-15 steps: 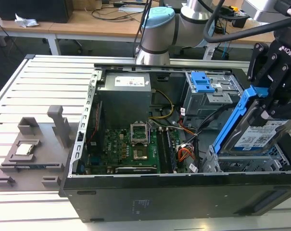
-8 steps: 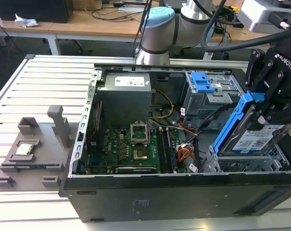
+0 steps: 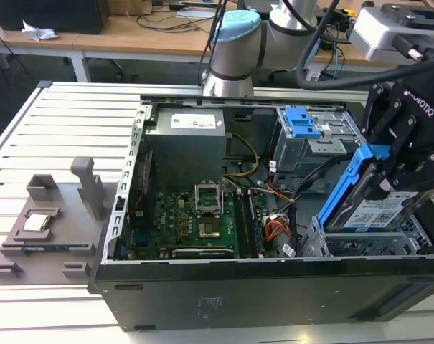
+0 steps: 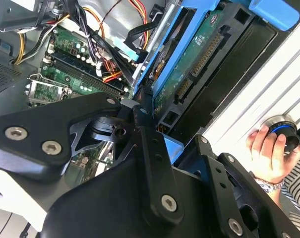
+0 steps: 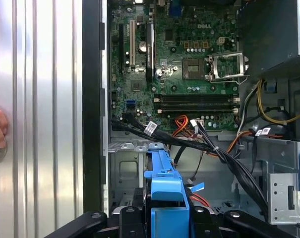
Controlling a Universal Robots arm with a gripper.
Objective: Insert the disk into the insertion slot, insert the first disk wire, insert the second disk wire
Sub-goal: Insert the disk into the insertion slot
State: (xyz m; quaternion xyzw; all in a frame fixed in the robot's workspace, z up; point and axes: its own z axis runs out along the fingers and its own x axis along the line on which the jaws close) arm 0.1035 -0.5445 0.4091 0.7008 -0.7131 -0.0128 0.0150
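Half open, the claw [image 3: 387,188] grips the disk [image 3: 378,215] at about four o'clock in the exterior view, its black fingers [image 3: 399,154] pressed on either side of the blue carrier; the disk hangs tilted, labelled face toward the near side, upper end raised toward one o'clock; its lower end sits just over the insertion slot [image 3: 318,245], the low grey cage in the near corner of the open computer case [image 3: 202,301], and whether disk and cage touch I cannot tell; in the second wrist view the disk [image 4: 189,64] shows its green circuit-board underside and connector edge above the claw [image 4: 172,129], while a hand [image 4: 269,146] rests on a round knob [image 4: 284,130] on the slatted desk [image 4: 269,84] beside the case; in the first wrist view the disk [image 5: 164,183] stands edge-on in the claw [image 5: 165,215] over the slot's grey sheet metal; at nine o'clock of the slot, just beside it, lies a bundle of black, red and orange wires [image 3: 277,228]; further toward nine o'clock the motherboard [image 3: 202,218] lies flat in the case; on the desk [image 3: 59,129] at eight o'clock in the exterior view, near the case, sits a grey fixture [image 3: 44,229]; farther back, at twelve o'clock of the slot, stands the taller cage [image 3: 324,143] with its blue latch [image 3: 300,122]; at twelve o'clock of the motherboard is the grey power supply [image 3: 184,143]; behind the case, at twelve o'clock, rises the arm [image 3: 234,50]
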